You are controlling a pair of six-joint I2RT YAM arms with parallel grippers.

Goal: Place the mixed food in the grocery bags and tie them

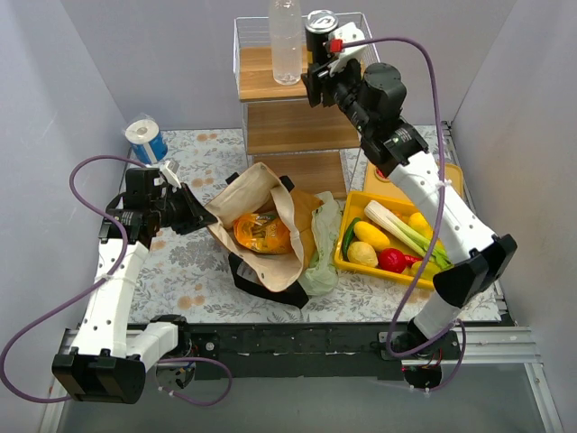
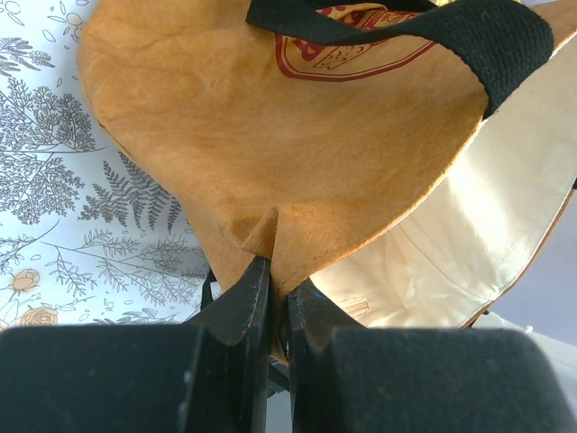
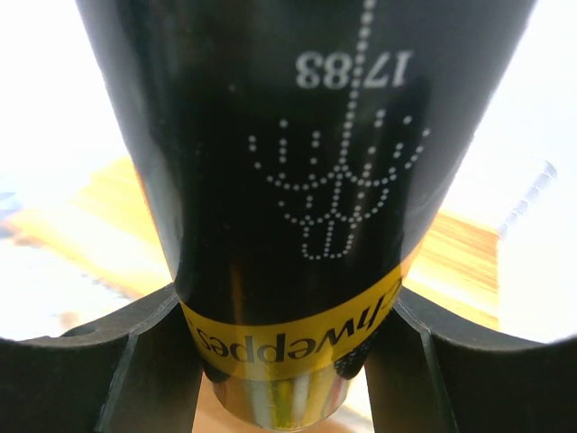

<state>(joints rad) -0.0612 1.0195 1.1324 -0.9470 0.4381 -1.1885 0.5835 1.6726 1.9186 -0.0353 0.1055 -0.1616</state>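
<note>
– Mixed food (image 1: 362, 255): where is it lying?
– It is sitting in the yellow tray (image 1: 353, 268) on the right: a leek (image 1: 401, 225), a lemon (image 1: 374, 234) and a tomato (image 1: 391, 261) among it. The brown bag (image 1: 261, 185) is standing open to its left, with the pale-green plastic bag (image 1: 323, 266) between them.
– And the grippers?
– The left gripper (image 2: 279, 275) is pinching the brown bag's rim, fingers clenched on it. The right gripper (image 3: 288, 302) is clasping a black Schweppes can (image 3: 297, 171) above the wooden shelf top (image 1: 261, 83), fingers pressing against both its sides.
– Any writing?
– The can is showing "1783" and, on a yellow band, "hweppes", both appearing upside down in the right wrist view.
</note>
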